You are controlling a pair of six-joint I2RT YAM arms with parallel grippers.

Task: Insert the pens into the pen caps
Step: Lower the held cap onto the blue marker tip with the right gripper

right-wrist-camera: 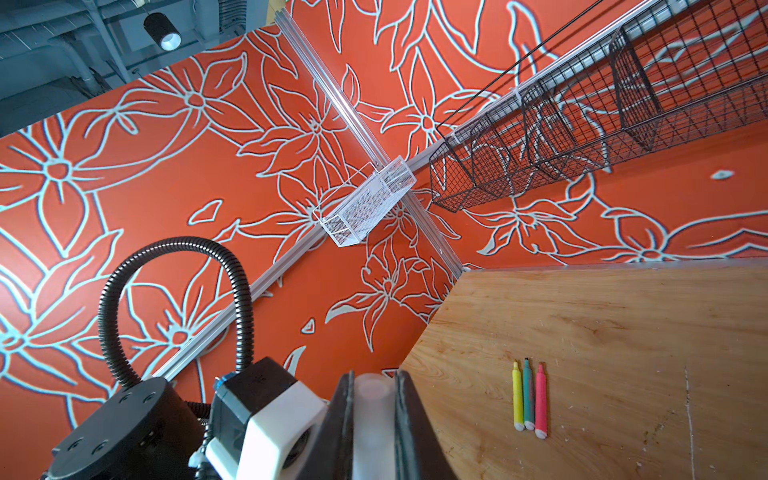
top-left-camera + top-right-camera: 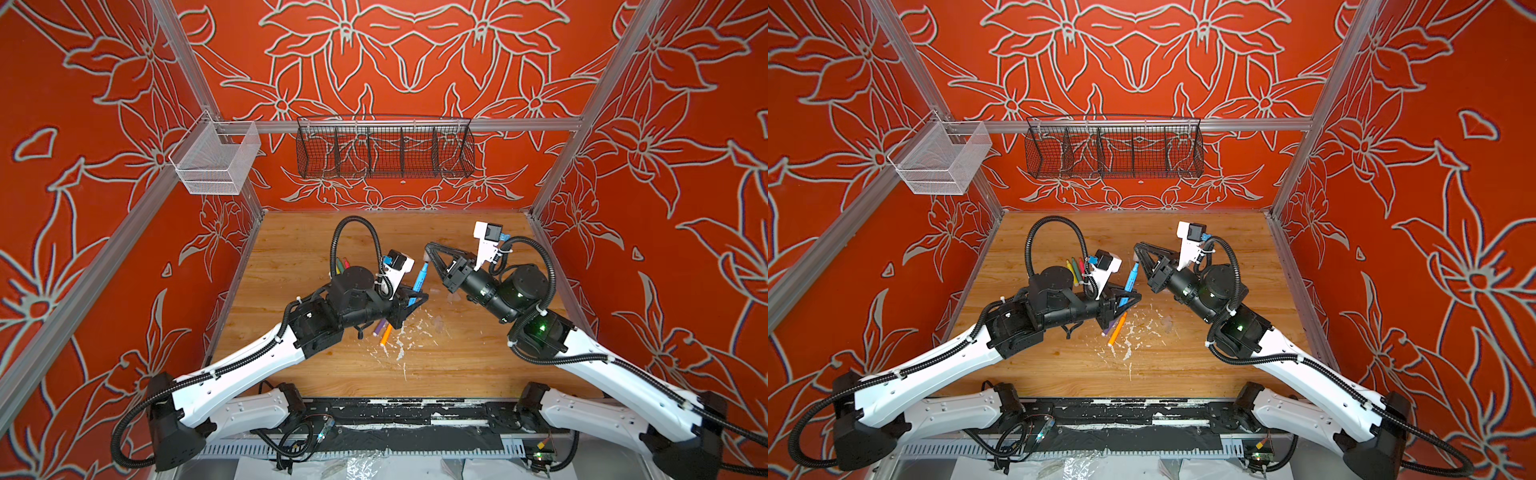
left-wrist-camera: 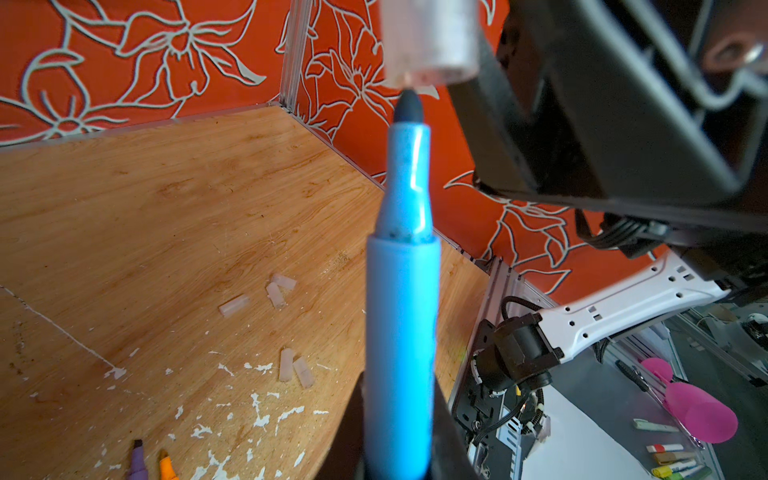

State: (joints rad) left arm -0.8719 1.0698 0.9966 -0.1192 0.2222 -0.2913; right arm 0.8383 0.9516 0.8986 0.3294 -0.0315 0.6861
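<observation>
- Left arm (image 2: 232, 377) and right arm (image 2: 631, 386): white shells and black joint housings, mounted on the black base rail (image 2: 399, 411).
- Small dark screw holes dot the shells.
- Black ribbed hoses (image 2: 354, 218) run along each arm from the rail end, tied with white zip ties (image 2: 539, 309).
- A green light (image 2: 541, 328) glows on a right-arm joint, far from the rail.
- Farthest from the rail are white camera mounts (image 2: 486, 245) and the black, triangular left gripper (image 2: 419, 301) and right gripper (image 2: 430, 249).

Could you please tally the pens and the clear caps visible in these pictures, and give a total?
Pens: 6 (blue pen in the left gripper; yellow, green, pink, purple and orange on the table)
Caps: 6 (held cap in the right gripper; 5 loose caps on the table)
Total: 12
</observation>
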